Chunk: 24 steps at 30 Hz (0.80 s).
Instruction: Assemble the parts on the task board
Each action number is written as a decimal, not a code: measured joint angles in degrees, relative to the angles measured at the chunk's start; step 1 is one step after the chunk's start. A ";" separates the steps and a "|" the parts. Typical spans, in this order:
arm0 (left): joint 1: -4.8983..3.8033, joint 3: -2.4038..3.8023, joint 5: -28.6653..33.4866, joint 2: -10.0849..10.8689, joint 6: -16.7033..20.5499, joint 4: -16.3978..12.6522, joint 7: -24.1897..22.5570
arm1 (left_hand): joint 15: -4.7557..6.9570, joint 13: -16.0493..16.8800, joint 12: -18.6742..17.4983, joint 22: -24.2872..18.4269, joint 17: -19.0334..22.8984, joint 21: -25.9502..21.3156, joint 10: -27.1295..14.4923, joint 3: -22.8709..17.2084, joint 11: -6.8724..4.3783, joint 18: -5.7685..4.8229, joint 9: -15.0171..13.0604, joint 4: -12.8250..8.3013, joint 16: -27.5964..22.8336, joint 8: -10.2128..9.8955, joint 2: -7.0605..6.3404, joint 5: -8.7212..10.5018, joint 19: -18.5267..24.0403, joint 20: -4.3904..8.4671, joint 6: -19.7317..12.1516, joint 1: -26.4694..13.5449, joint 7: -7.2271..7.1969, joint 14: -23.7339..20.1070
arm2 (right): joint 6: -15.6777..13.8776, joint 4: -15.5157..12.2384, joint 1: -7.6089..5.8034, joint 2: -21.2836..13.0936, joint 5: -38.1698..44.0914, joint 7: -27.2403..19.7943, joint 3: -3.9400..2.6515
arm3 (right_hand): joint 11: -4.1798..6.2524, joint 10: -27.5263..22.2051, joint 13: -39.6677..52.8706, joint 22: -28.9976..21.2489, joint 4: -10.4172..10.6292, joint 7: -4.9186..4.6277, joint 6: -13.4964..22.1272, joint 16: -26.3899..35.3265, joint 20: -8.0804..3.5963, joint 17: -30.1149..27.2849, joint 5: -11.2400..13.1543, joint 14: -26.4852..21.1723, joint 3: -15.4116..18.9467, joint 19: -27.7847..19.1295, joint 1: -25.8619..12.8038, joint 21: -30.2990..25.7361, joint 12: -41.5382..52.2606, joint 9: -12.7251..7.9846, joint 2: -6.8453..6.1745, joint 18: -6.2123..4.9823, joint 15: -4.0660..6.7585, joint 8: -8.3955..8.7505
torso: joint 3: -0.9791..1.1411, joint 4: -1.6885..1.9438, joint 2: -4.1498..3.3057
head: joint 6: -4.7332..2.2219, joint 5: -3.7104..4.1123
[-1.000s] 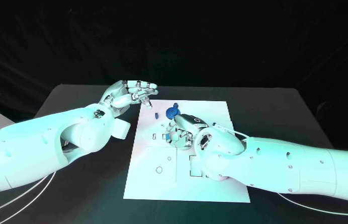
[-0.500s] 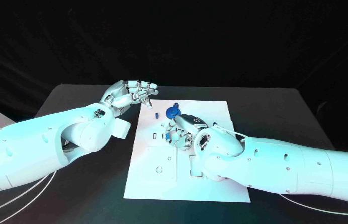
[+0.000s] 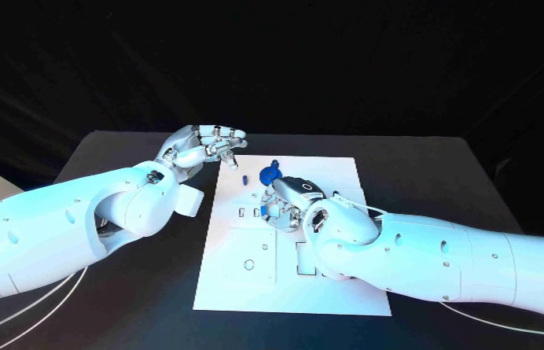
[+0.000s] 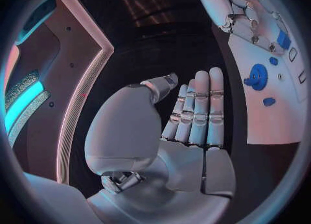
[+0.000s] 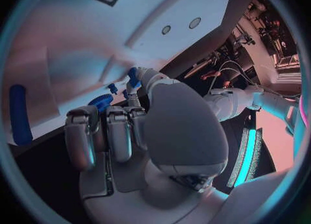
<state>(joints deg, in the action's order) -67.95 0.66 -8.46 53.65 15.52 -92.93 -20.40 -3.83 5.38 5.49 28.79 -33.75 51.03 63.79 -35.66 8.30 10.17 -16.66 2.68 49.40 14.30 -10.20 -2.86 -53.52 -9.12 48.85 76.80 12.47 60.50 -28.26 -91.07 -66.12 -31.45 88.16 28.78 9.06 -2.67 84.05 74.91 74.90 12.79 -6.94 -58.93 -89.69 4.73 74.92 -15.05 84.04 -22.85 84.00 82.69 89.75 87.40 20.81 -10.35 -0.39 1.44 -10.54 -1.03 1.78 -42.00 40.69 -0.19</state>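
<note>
Near edge of board: I see the task board [image 3: 233,283], a flat white matte plate on the black table [image 3: 113,161], with thin dark outlines of an oval and a rectangle printed or cut into its near half.
Right arm: smooth white shell, coming in from my right and lying across the board's near right part.
Right hand: the silver right hand [image 3: 290,204] sits over the middle of the board, fingers curled down toward the surface. In the right wrist view the fingers [image 5: 110,130] are folded in side by side, and a small blue part [image 5: 132,76] sits at the tip of the thumb.
Parts mid-board: a small blue block [image 3: 261,211] is held in the right hand's fingertips.
Parts farther on: a round blue toothed wheel [image 3: 269,175], gear-like, lies beyond the right hand; a short blue peg [image 3: 244,179] lies near it on the left.
Long part: in the right wrist view a blue rounded bar [image 5: 18,115] lies on the white plate.
Left hand: the silver left hand [image 3: 207,145] hangs above the board's far left corner, holding nothing; in the left wrist view its fingers [image 4: 197,105] are straight and pressed together, thumb apart.
</note>
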 measured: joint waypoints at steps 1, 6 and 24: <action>0.00 0.00 0.00 0.00 -0.01 0.00 0.01 | 0.00 0.00 0.00 0.00 0.00 0.00 0.00 0.00 0.00 0.00 0.00 0.00 0.00 0.00 0.00 0.00 0.00 0.00 0.00 0.00 0.00 0.00 | 0.00 0.02 0.00 0.00 0.10 0.00 0.00 | 0.00 0.00 0.00 0.00 0.00 0.00 0.00 0.00 0.00 0.00 0.00 0.00 0.00 0.00 0.00 0.00 0.00 0.00 0.00 0.00 0.00 -0.03 | 0.00 -0.01 0.01 | 0.00 0.00; 0.00 0.00 0.00 0.00 -0.06 0.00 0.06 | 0.00 0.00 -0.20 0.00 0.00 0.00 0.00 0.00 0.00 0.00 0.00 0.00 0.00 0.00 0.00 0.00 0.00 0.00 0.00 0.00 0.00 0.00 | -0.01 -0.06 0.04 0.00 0.46 -0.07 0.01 | 0.00 0.00 0.00 0.04 0.00 -0.02 0.02 0.00 0.00 0.00 0.00 0.00 0.00 0.00 -0.30 0.00 0.00 -0.01 -0.30 0.00 0.00 -0.35 | 0.01 -0.01 0.01 | 0.10 -0.15; 0.00 -0.01 0.00 0.10 -0.33 -0.01 0.32 | 0.00 0.00 -0.20 0.08 0.05 -0.01 0.00 0.00 0.00 0.00 0.02 0.00 0.00 0.00 0.23 0.00 -0.01 0.00 0.00 -0.22 0.00 0.00 | 0.00 -0.09 0.08 0.04 0.67 -0.17 0.02 | -0.12 -0.13 0.00 0.04 0.18 -1.00 1.99 0.00 0.00 -0.01 4.12 -0.12 0.18 0.00 -2.96 0.00 -1.52 -0.43 -1.71 0.00 -0.13 0.25 | -0.03 -0.04 0.06 | 0.32 -0.14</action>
<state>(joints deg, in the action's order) -67.95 0.65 -8.46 53.75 15.19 -92.94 -20.08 -3.83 5.38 5.29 28.87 -33.70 51.02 63.79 -35.66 8.31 10.16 -16.65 2.68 49.40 14.30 -9.97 -2.86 -53.53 -9.12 48.85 76.58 12.47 60.50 -28.26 -91.16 -66.04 -31.41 88.83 28.61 9.08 -2.80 83.92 74.90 74.94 12.97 -7.94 -56.94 -89.69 4.73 74.91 -10.93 83.91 -22.67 84.00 79.74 89.75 85.88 20.38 -12.06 -0.40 1.31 -10.29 -1.07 1.74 -41.94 41.01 -0.32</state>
